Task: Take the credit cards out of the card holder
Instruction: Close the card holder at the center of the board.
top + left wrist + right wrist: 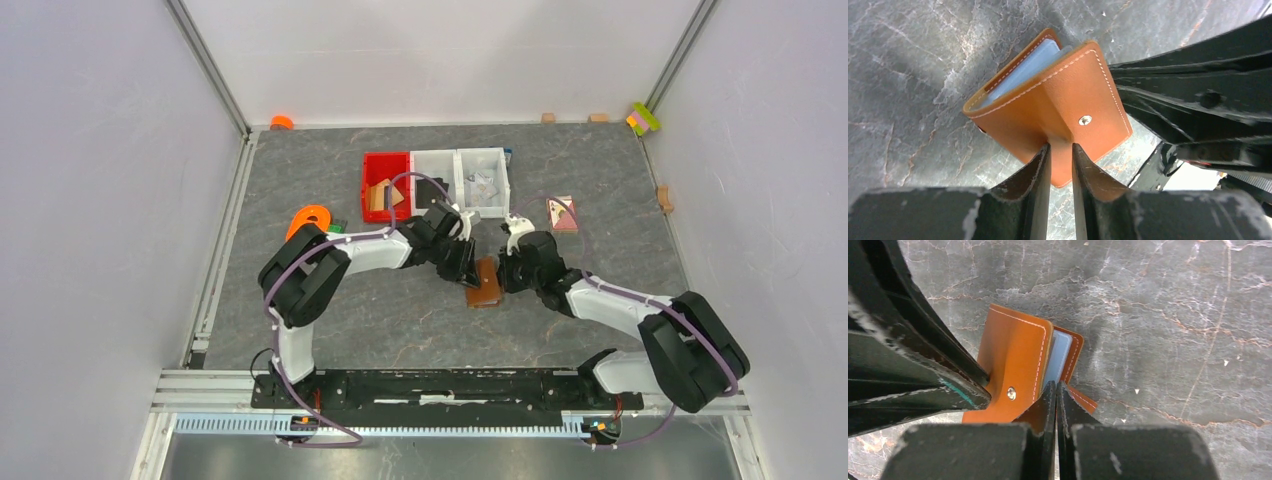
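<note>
The card holder, a brown leather wallet, sits on the grey table between both arms. In the left wrist view it stands partly open, showing its snap stud and pale grey-blue lining. My left gripper is part open at its outer cover, and it comes in from the wallet's left. My right gripper is shut, its tips pressed at the edge of the pale lining of the card holder. Whether anything thin is pinched there does not show. The credit cards are hidden.
A red bin and two white bins stand behind the arms. A pink-red picture card lies to the right of them. An orange ring lies at the left. Small blocks sit along the back wall.
</note>
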You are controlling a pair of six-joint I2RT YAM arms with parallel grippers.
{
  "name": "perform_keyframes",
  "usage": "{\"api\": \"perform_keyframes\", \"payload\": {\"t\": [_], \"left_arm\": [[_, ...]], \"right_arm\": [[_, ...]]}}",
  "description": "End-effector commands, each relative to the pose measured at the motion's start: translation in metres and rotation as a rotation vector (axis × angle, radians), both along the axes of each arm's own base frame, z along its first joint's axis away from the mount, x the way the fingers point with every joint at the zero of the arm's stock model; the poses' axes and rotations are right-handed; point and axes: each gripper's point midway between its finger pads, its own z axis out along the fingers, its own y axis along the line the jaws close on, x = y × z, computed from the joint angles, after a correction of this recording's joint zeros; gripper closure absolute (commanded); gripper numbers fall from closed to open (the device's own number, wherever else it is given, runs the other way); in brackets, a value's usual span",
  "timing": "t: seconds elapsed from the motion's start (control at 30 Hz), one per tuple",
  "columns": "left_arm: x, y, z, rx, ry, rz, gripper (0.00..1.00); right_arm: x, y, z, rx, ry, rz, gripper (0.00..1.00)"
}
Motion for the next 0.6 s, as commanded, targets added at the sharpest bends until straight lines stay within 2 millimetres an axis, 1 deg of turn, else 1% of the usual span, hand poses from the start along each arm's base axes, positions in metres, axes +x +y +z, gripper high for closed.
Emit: {"api": "perform_keyframes", "payload": {"t": [0.0, 0.07, 0.17, 0.2, 0.27, 0.37, 0.4, 0.47, 0.5, 0.53, 0.57], "left_arm": [[-0.001, 0.005, -0.025, 0.132, -0.012, -0.030, 0.71], [0.000, 0.008, -0.034, 0.176, -0.011, -0.028, 0.71], [0.002, 0.016, -0.047, 0.257, -0.002, -0.009, 0.72], [0.002, 0.021, -0.053, 0.292, 0.007, -0.003, 0.72], [0.005, 0.024, -0.057, 0.321, 0.010, 0.010, 0.72], [0.006, 0.025, -0.053, 0.321, -0.001, 0.015, 0.72], [0.006, 0.026, -0.051, 0.322, -0.005, 0.018, 0.72], [0.007, 0.028, -0.049, 0.325, -0.015, 0.026, 0.72], [0.007, 0.029, -0.049, 0.326, -0.019, 0.026, 0.72], [0.008, 0.029, -0.049, 0.328, -0.020, 0.030, 0.72], [0.008, 0.030, -0.049, 0.331, -0.021, 0.035, 0.73]], "right_arm": [[0.007, -0.004, 0.014, 0.060, -0.049, -0.043, 1.00], [0.010, -0.008, 0.019, 0.070, -0.067, -0.071, 0.99], [0.014, -0.020, 0.024, 0.059, -0.101, -0.134, 0.96], [0.017, -0.029, 0.026, 0.038, -0.124, -0.177, 0.95], [0.020, -0.043, 0.030, 0.001, -0.154, -0.234, 0.93], [0.023, -0.057, 0.033, -0.044, -0.180, -0.294, 0.90], [0.023, -0.058, 0.035, -0.043, -0.186, -0.296, 0.90], [0.022, -0.052, 0.038, -0.019, -0.194, -0.261, 0.89], [0.021, -0.042, 0.042, 0.014, -0.208, -0.205, 0.88], [0.018, -0.032, 0.046, 0.050, -0.218, -0.148, 0.85], [0.016, -0.027, 0.047, 0.069, -0.225, -0.117, 0.82]]}}
